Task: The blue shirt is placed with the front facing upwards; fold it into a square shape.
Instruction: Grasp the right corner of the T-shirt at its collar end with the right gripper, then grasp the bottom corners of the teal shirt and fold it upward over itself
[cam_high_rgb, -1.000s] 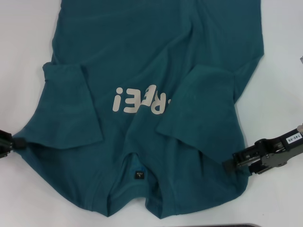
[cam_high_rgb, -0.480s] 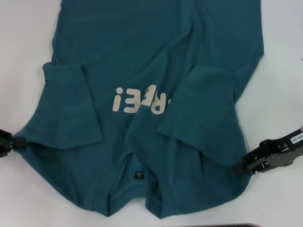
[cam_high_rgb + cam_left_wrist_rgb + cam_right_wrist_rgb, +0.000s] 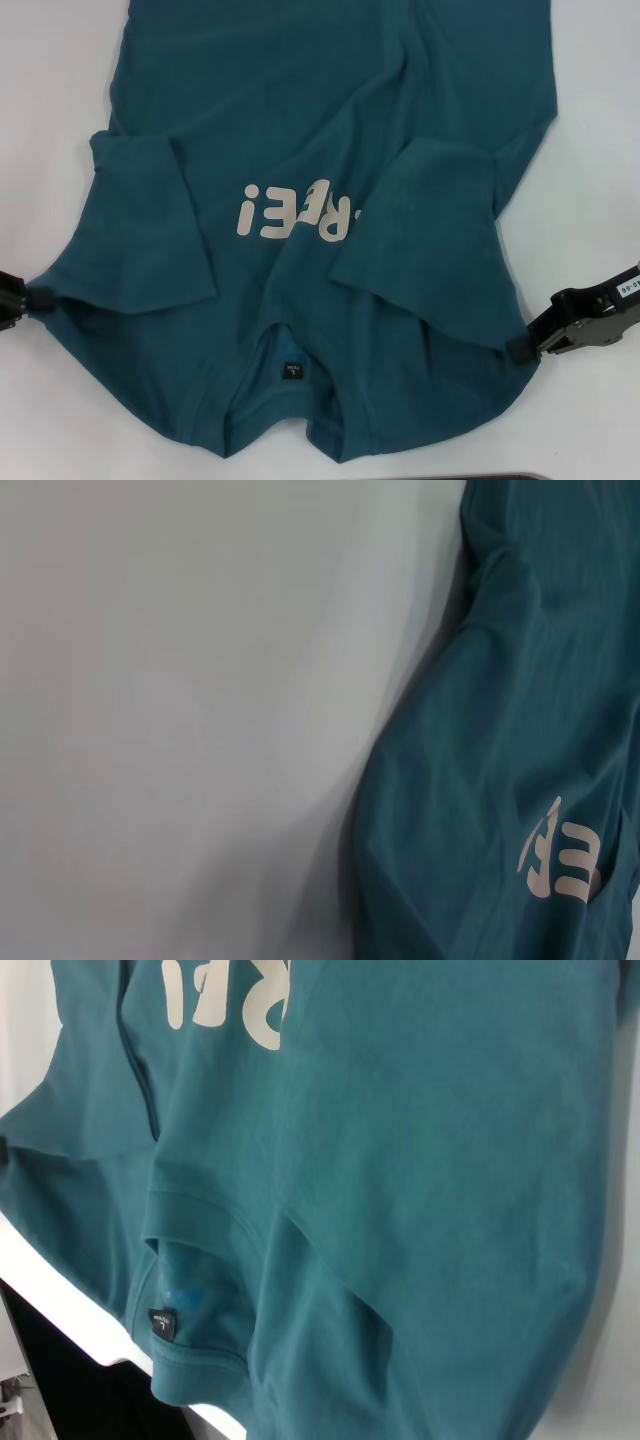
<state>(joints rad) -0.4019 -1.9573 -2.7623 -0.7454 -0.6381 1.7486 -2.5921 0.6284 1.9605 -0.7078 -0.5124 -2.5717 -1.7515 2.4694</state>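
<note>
Both sleeves of the shirt (image 3: 300,200) already lie folded in over the chest. We keep our left gripper (image 3: 40,298) pinching the near left shoulder edge; our right gripper (image 3: 522,348) touches the near right edge, but we cannot tell how its jaws stand. If only one side holds, the cloth can skew and the sleeves slide open. The shirt lies flat on the table (image 3: 50,100), collar near us, hem far, long axis running away from us.

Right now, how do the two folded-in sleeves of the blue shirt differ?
The left sleeve lies flatter, clear of the cream lettering. The right sleeve angles farther inward and covers the lettering's end. Both are folded onto the blue shirt, with the left gripper and right gripper at its shoulder edges.
</note>
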